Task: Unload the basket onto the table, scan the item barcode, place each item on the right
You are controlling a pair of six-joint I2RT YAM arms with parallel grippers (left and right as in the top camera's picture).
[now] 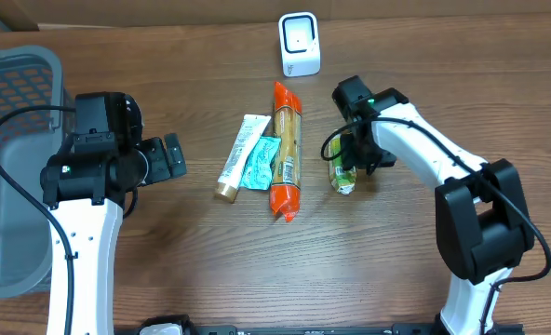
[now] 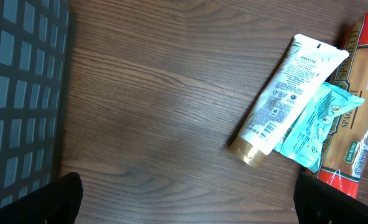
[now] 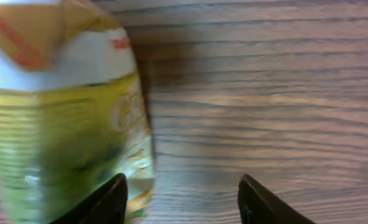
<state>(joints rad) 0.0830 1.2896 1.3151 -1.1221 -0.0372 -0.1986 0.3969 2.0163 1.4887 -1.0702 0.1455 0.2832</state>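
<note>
Right pincer [image 3: 183,190] hovers released just beside the green packet [image 3: 59,112]; pick-up step, I think: it must centre over the packet, then close.

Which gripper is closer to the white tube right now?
Left. The left gripper faces the white tube across bare table; the right gripper is past the spaghetti pack, over the green packet.

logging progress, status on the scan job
Left end effector open, empty. Right end effector open at green packet, not gripped. Nothing between it and scanner.
</note>
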